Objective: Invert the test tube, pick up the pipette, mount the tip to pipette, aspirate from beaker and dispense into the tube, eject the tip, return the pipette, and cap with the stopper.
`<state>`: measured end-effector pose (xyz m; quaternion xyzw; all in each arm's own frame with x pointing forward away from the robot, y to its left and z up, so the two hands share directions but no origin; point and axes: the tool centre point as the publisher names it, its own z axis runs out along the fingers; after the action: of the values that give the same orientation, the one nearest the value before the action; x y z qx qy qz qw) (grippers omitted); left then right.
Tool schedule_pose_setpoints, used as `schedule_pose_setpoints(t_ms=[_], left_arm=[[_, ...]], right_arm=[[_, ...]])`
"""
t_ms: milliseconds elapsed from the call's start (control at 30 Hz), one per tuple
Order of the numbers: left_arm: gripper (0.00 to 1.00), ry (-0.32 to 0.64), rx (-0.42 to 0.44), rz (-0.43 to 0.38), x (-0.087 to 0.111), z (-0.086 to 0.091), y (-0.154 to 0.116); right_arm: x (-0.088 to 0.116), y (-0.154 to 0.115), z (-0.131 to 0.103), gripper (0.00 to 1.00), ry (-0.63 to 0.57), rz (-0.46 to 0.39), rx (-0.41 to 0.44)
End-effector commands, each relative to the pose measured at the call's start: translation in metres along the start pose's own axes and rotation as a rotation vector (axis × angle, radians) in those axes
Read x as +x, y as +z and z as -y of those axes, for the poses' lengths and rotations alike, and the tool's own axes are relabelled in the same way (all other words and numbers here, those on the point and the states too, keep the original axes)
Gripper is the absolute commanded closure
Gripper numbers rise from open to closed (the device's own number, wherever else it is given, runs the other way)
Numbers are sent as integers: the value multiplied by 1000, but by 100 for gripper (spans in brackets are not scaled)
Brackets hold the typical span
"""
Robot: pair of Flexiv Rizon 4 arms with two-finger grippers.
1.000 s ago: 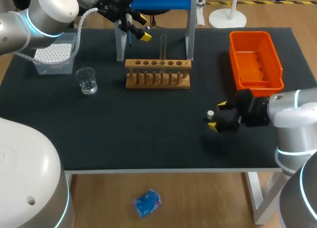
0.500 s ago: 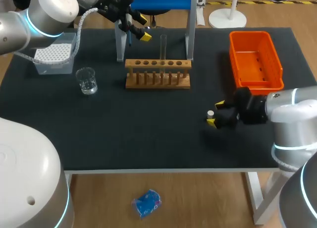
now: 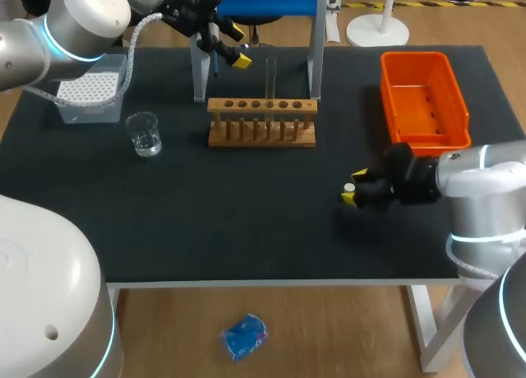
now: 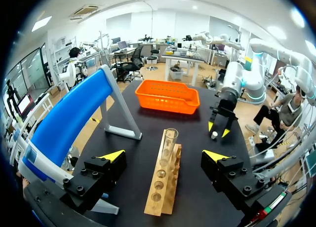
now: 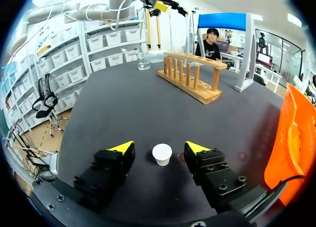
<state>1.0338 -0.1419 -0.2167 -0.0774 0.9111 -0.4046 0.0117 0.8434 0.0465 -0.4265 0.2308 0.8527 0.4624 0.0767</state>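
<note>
My right claw sits low over the black table, with its two yellow-tipped fingers spread well apart. The small white stopper stands upright on the table right between the fingers. There is bare mat on either side of it and neither finger touches it, so this claw grips nothing. Just beside the claw, off its right finger, is the wall of the orange basket. Well ahead of the claw the wooden rack lies across the table, and the glass beaker stands farther ahead, past the rack's end.

My left claw hangs high at the table's far side. Its fingers are wide open, with nothing between them and nothing touching them. Below and ahead of it the rack runs away lengthwise. The glass test tube stands upright in one of its middle holes, mouth up. The blue-topped stand rises close beside this claw's left finger. Beyond the rack's end, well ahead of this claw, are my other claw and the stopper.
</note>
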Motion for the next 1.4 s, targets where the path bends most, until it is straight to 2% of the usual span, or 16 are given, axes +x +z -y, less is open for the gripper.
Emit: schedule_pose_setpoints(t_ms=[33, 300, 767, 933, 1033, 1233, 1333, 1400], left_arm=[[0, -1, -4, -3, -1, 1, -1], [0, -1, -4, -3, -1, 1, -1], [0, -1, -4, -3, -1, 1, -1], [0, -1, -4, -3, -1, 1, -1], [0, -1, -4, -3, -1, 1, -1], [0, -1, -4, -3, -1, 1, -1], [0, -1, -4, -3, -1, 1, -1], [0, -1, -4, -3, -1, 1, -1]], right_arm=[[-2, 4, 1, 51, -1, -3, 0], [-3, 6, 0, 51, 1, -7, 3], [-3, 8, -1, 57, -3, -6, 5], [-4, 7, -1, 65, -4, -3, 7], [-4, 6, -1, 66, -3, -2, 8], [-4, 6, -1, 78, -5, 0, 9], [-4, 5, -2, 95, -7, 1, 10], [-3, 5, -2, 99, -9, 2, 11]])
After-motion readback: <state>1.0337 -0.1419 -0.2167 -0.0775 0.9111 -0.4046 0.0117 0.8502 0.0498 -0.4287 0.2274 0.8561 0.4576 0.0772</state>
